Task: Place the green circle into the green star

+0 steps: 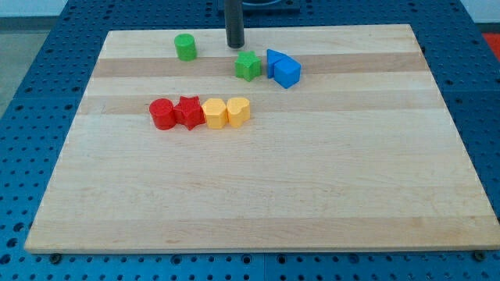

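Note:
The green circle (185, 47) stands near the top of the wooden board (258, 195), left of centre. The green star (248, 66) lies to its right and a little lower, apart from it. My tip (235, 45) is at the end of the dark rod, between the two green blocks, just above and left of the green star and to the right of the green circle. It touches neither block.
Two blue blocks (284, 69) lie against each other right beside the green star's right side. A row of a red circle (162, 114), a red star (189, 112) and two yellow blocks (226, 113) sits below, touching one another.

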You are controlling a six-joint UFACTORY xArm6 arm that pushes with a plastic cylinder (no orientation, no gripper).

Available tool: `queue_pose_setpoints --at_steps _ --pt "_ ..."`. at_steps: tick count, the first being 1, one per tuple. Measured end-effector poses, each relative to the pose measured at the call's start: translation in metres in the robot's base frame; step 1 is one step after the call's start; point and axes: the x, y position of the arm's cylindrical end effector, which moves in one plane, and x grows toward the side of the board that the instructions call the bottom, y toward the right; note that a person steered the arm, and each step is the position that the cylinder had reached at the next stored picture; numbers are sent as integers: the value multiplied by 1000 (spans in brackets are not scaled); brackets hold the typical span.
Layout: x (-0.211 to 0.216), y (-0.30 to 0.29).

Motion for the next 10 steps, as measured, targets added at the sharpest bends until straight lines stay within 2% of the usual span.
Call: queue_pose_setpoints --at_steps 2,3,5,7,9,10 --pt "-31 -10" --pt "-33 -36" --pt "-33 -99" --pt "-18 -133" --pt "8 -138" --pt "-4 -132"
